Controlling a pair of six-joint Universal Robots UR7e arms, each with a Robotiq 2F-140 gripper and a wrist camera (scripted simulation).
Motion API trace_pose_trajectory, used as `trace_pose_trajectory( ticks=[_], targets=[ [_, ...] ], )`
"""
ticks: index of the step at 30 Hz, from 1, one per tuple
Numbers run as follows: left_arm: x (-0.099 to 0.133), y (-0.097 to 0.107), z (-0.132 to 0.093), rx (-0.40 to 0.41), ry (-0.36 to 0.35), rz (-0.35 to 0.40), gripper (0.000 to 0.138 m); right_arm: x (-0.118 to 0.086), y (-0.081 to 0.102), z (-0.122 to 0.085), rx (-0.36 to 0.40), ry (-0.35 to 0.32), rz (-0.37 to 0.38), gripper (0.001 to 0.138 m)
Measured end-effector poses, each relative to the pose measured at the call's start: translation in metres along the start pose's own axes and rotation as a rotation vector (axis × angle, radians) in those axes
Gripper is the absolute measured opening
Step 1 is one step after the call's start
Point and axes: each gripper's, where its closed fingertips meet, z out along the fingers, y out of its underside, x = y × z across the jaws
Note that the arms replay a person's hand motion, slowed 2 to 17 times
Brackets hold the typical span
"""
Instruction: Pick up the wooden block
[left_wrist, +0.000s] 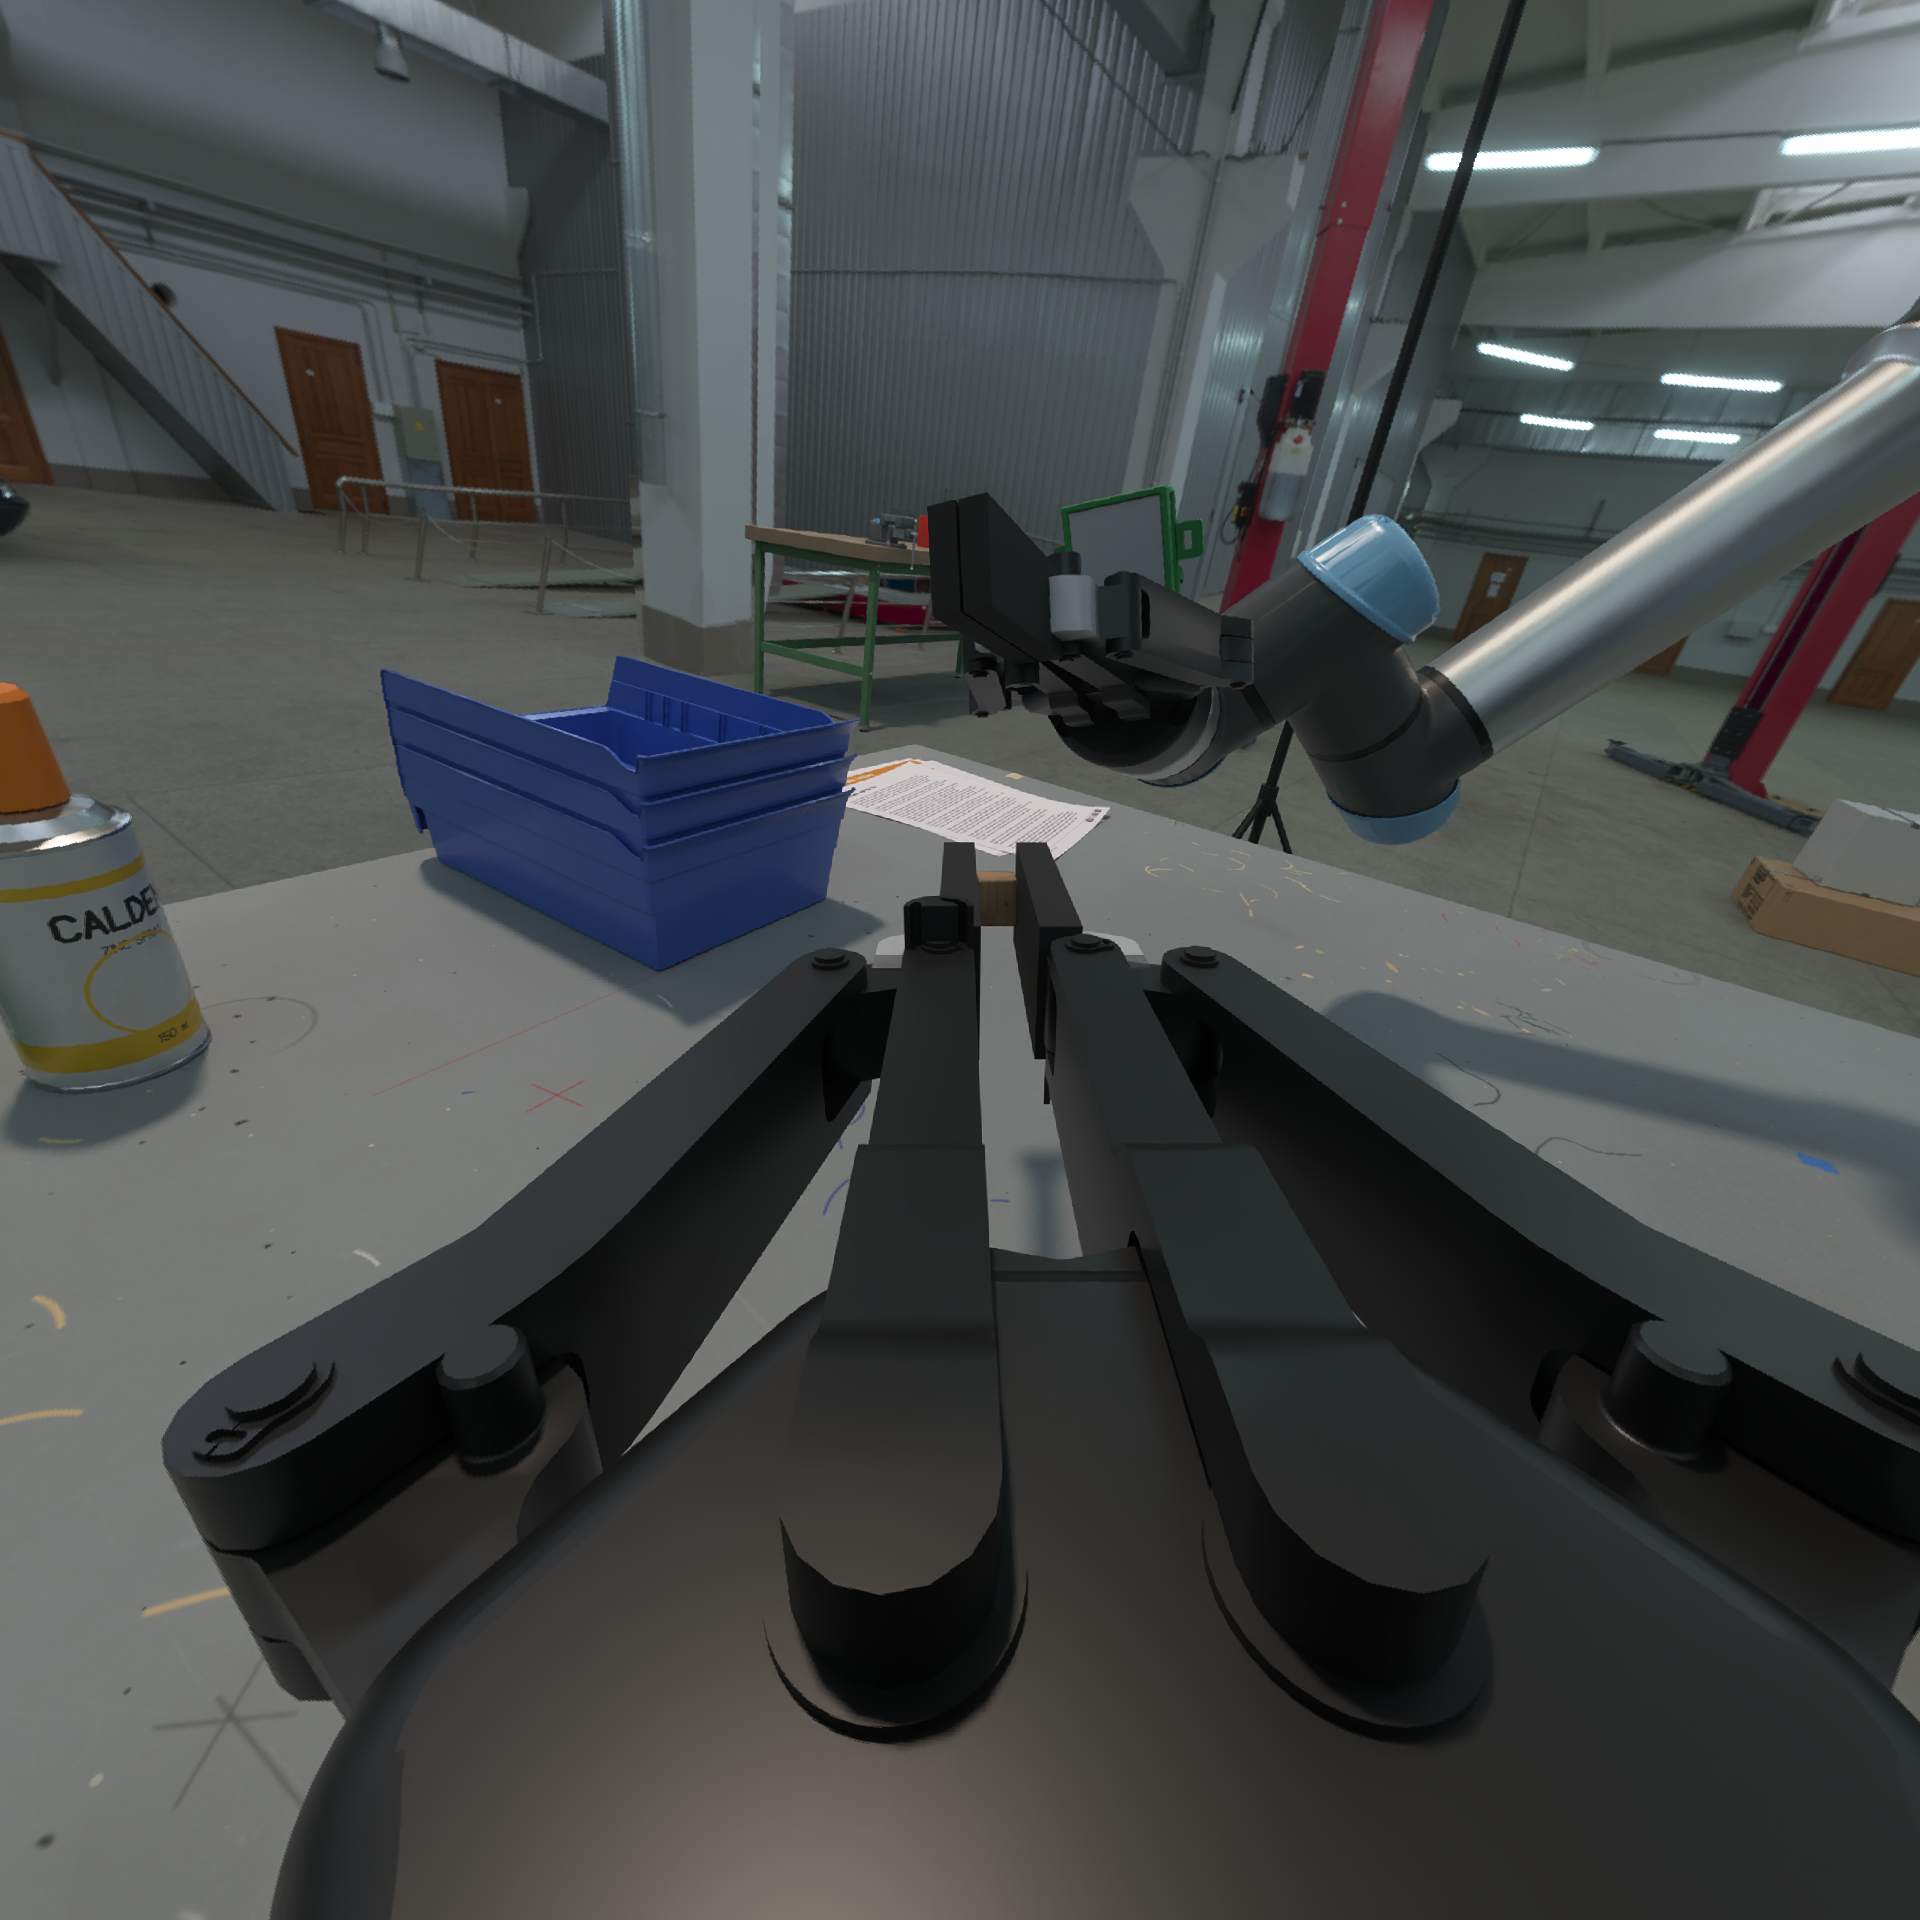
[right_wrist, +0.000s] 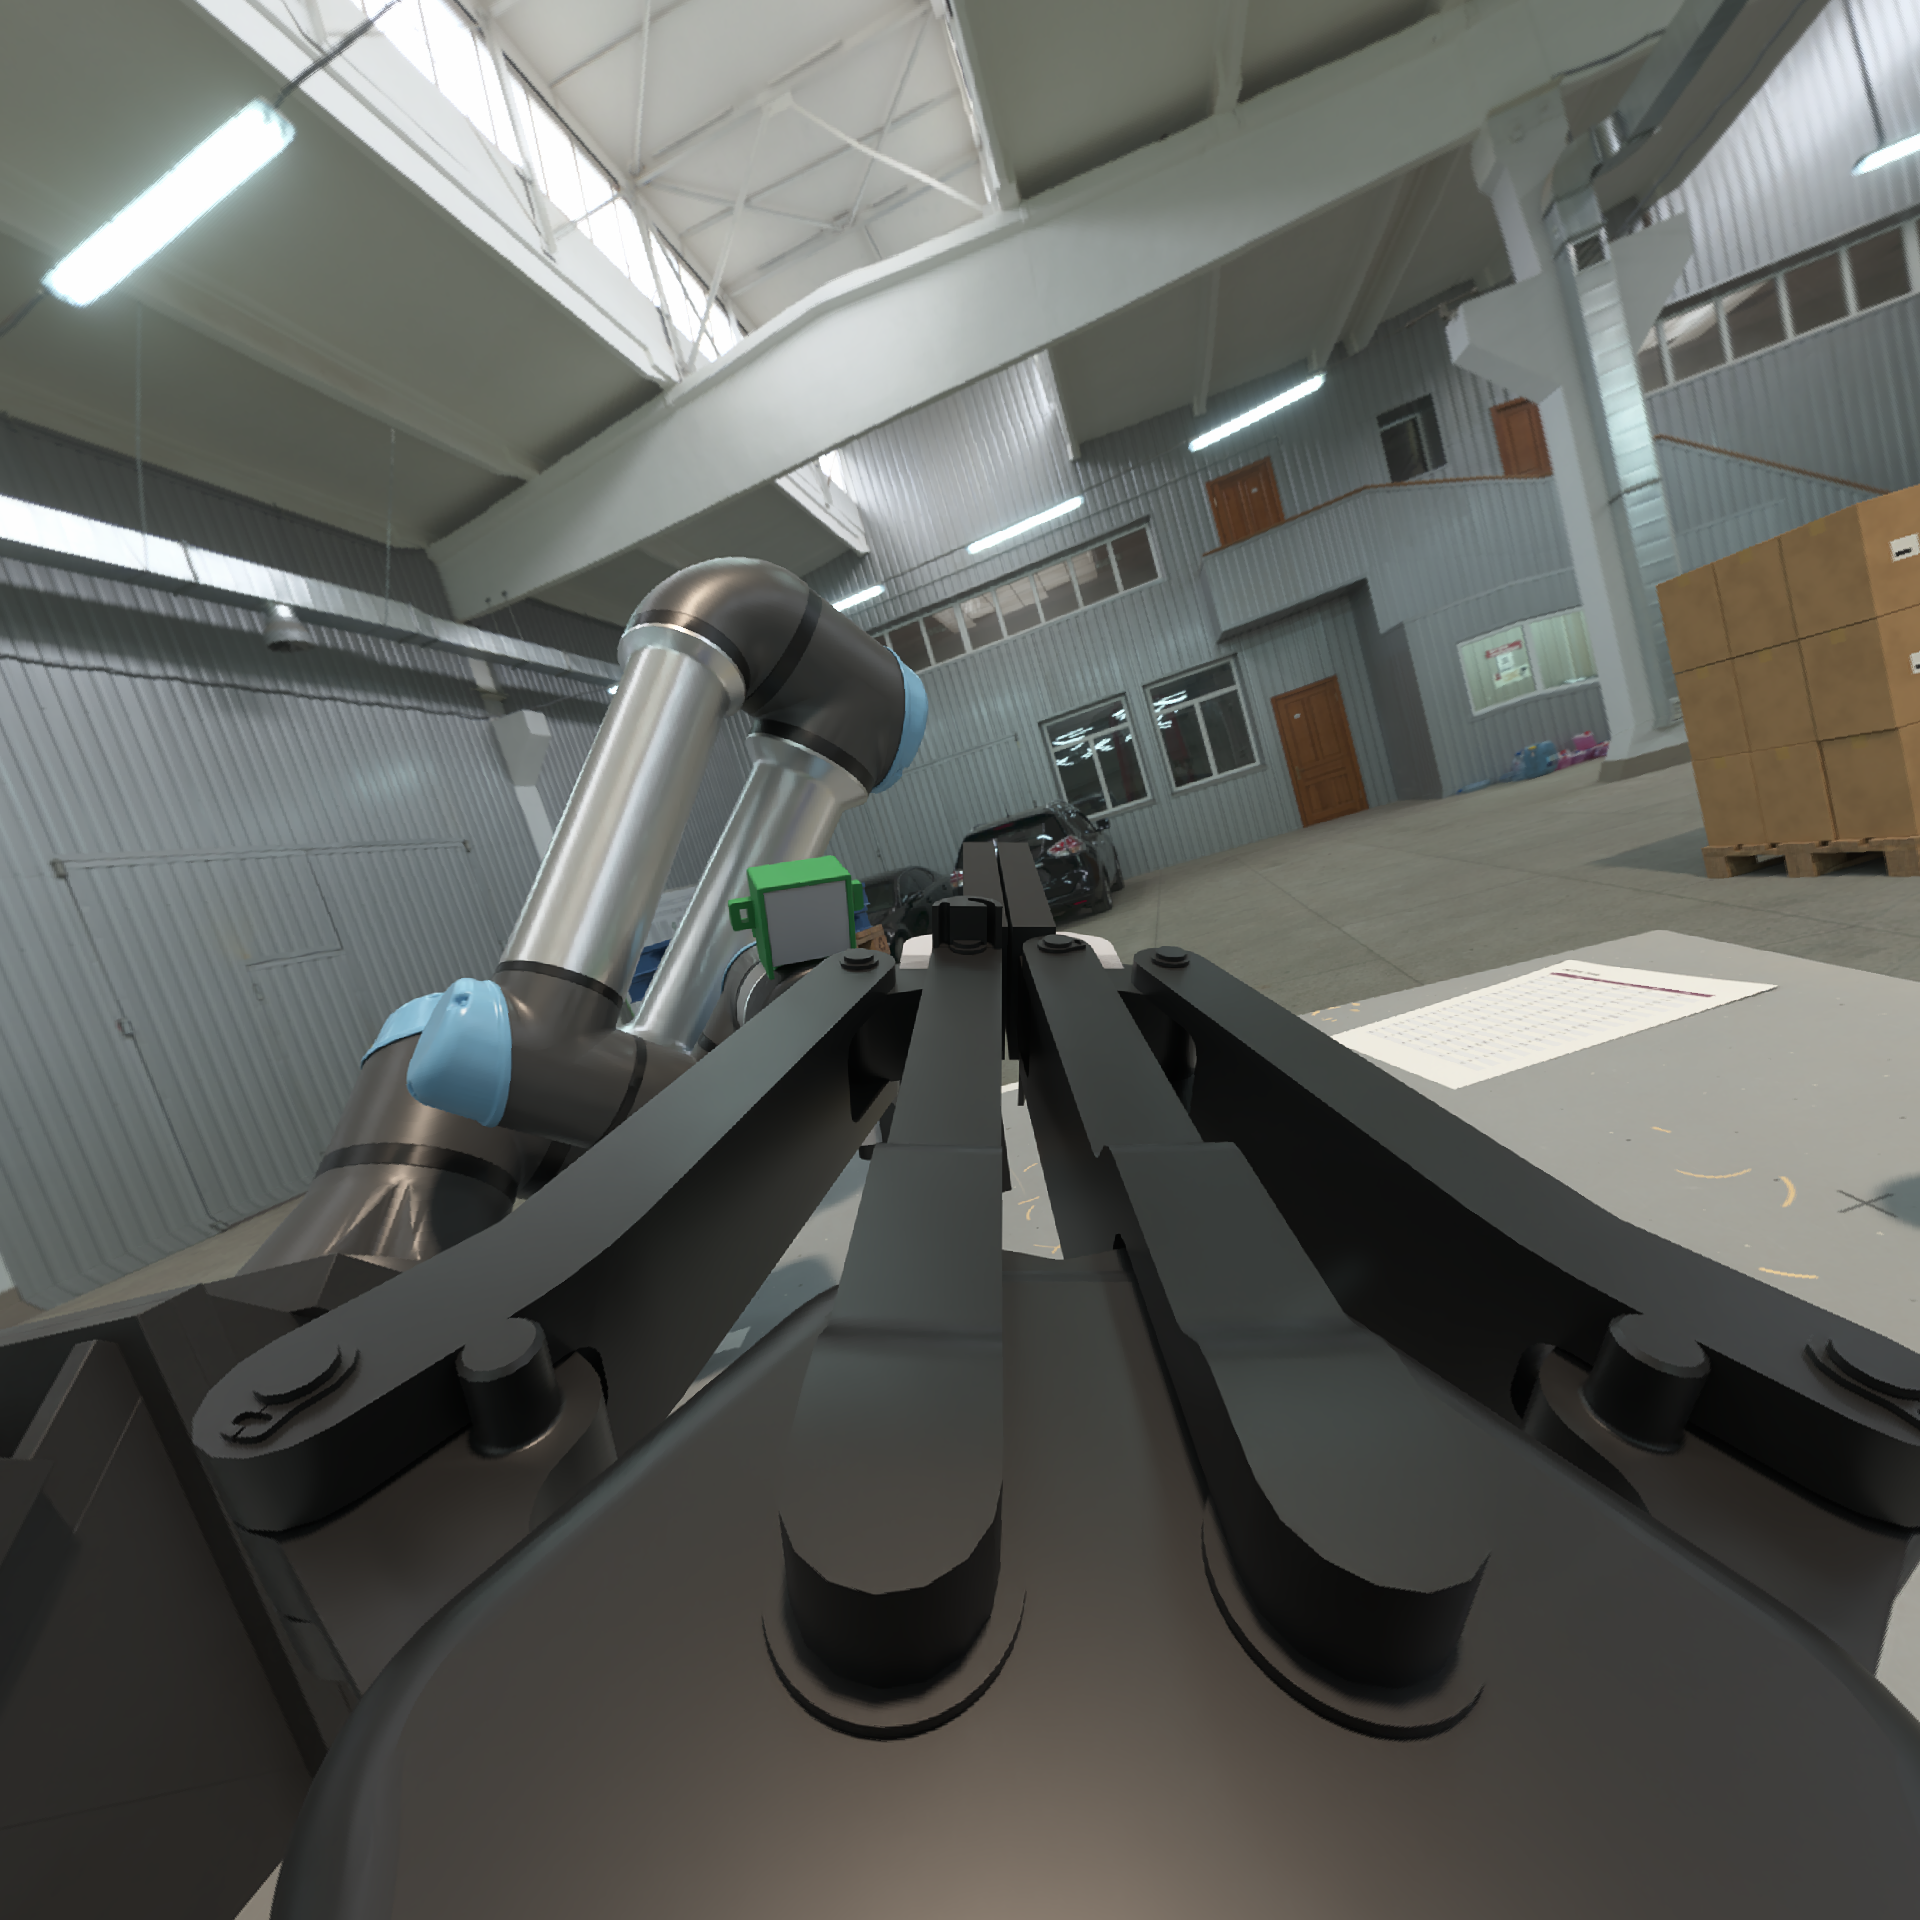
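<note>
left gripper (left_wrist: 995, 883) pinching wooden block (left_wrist: 997, 898) between fingertips, above grey table (left_wrist: 416, 1091). blue bins (left_wrist: 634, 800) at 10 o'clock of block. right gripper (right_wrist: 995, 883) pressed together, empty, raised.

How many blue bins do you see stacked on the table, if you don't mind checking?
3, as far as the rims show: the blue bins sit nested in one stack on the table, left of the left gripper and the wooden block. More could be hidden inside.
</note>
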Motion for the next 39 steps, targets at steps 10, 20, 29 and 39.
trace_pose_trajectory(
  ticks=[10,20,29,39],
  targets=[
    [0.001,0.004,0.001,-0.016,0.000,0.011,0.011,0.000,-0.008,-0.001,0.041,0.031,-0.036,0.001],
    [0.004,0.003,0.001,-0.006,0.009,0.010,0.011,-0.002,-0.001,0.001,-0.017,0.016,-0.035,0.001],
    [0.004,0.003,0.002,-0.011,-0.002,0.022,0.011,-0.003,0.002,0.005,-0.035,0.008,-0.036,0.001],
    [0.003,0.004,0.002,-0.008,-0.014,0.026,0.011,-0.003,0.003,0.006,-0.047,0.011,-0.046,0.001]
  ],
)
